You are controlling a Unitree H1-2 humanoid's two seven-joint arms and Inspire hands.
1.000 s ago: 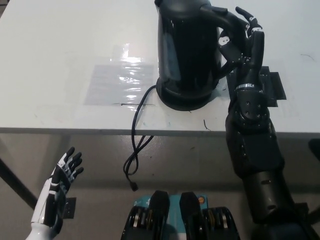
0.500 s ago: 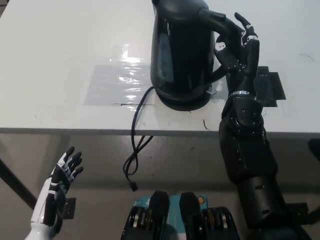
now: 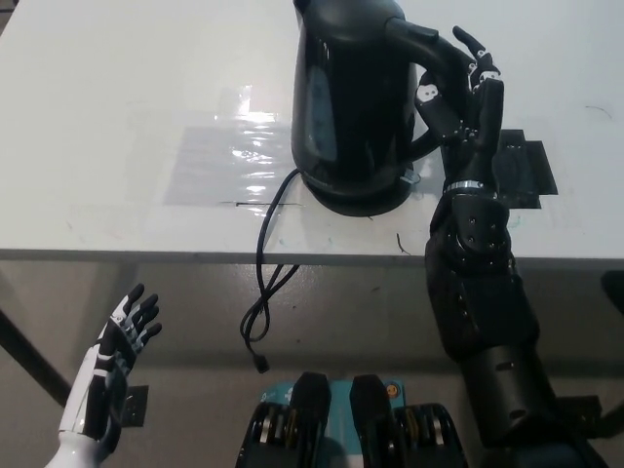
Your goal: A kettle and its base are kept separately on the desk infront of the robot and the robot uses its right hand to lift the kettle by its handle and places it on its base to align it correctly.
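On the desk (image 3: 117,117), the kettle (image 3: 351,97) stands upright over its base (image 3: 366,200), handle (image 3: 434,54) pointing right. Right hand's (image 3: 463,97) fingers curl around that handle. Left hand (image 3: 112,356) rests low, fingers apart.

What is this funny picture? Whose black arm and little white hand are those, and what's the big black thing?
It's a robot looking down through a camera on its own head. The black right hand is at the handle of a black kettle, which sits on its round base on the white desk. A cord hangs off the desk's edge. Black tape patches lie beside the arm. The white left hand rests lower down, open, holding nothing.
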